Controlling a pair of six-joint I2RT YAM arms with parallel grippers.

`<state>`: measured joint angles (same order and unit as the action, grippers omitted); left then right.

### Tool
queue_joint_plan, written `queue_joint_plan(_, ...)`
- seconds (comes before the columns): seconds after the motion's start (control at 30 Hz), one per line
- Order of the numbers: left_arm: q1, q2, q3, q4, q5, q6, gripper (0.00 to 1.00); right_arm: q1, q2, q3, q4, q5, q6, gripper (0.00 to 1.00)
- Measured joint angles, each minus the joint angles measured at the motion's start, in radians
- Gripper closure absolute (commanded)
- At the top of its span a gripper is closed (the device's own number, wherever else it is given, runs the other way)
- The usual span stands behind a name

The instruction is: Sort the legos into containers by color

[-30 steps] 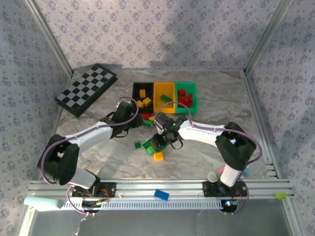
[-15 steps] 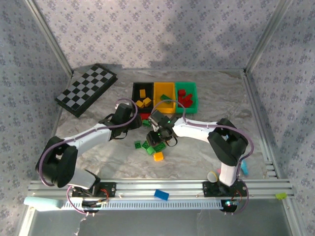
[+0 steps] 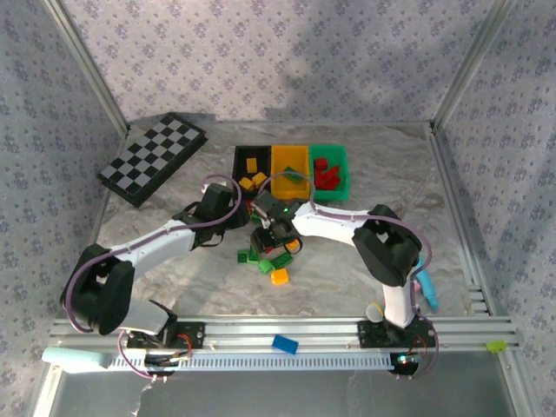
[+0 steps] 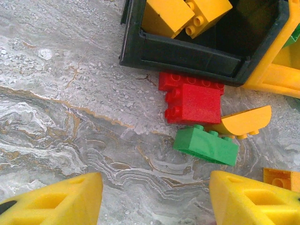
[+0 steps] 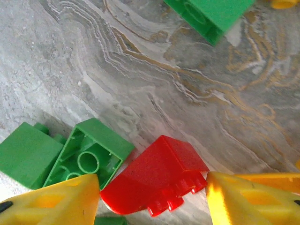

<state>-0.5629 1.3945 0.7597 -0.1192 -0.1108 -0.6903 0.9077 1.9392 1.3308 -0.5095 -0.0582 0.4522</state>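
Note:
My left gripper (image 4: 154,202) (image 3: 241,214) is open and low over the table in front of the black bin (image 4: 187,52). A red lego (image 4: 193,99), a green lego (image 4: 206,145) and a curved yellow-orange lego (image 4: 246,121) lie just ahead of it. Yellow-orange legos (image 4: 171,14) sit in the black bin. My right gripper (image 5: 152,199) (image 3: 270,238) is open, with a red lego (image 5: 157,180) lying on the table between its fingers. Green legos (image 5: 93,154) lie to its left. The yellow-orange bin (image 3: 289,161) holds a green lego; the green bin (image 3: 340,168) holds red ones.
Green legos (image 3: 261,261) and an orange one (image 3: 279,276) lie loose near the right gripper. A checkered board (image 3: 152,158) rests at the back left. A blue brick (image 3: 284,344) sits on the front rail. The two arms are close together in front of the bins.
The right gripper has moved left and toward the bins, from over the loose pile to the red lego. The left arm has barely moved.

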Motion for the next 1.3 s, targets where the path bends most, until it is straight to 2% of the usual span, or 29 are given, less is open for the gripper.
queue_joint_plan(0.17, 0.000, -0.002, -0.013, 0.000, -0.006, 0.000, 0.38, 0.011, 0.034, 0.048, -0.026, 0.024, -0.009, 0.36)
queue_joint_plan(0.33, 0.000, -0.009, -0.016, 0.000, -0.010, 0.000, 0.38, 0.012, 0.042, 0.057, -0.032, 0.027, -0.022, 0.42)
queue_joint_plan(0.63, 0.000, -0.009, -0.017, 0.000, -0.010, 0.000, 0.38, 0.016, 0.027, 0.031, -0.029, 0.028, -0.023, 0.42)
queue_joint_plan(0.93, 0.000, -0.009, -0.016, 0.000, -0.009, 0.000, 0.38, 0.015, -0.002, -0.007, -0.029, 0.018, -0.014, 0.64)
queue_joint_plan(1.3, 0.000, -0.022, -0.016, 0.000, -0.010, 0.000, 0.38, -0.011, -0.021, -0.006, -0.049, 0.019, -0.039, 0.68)
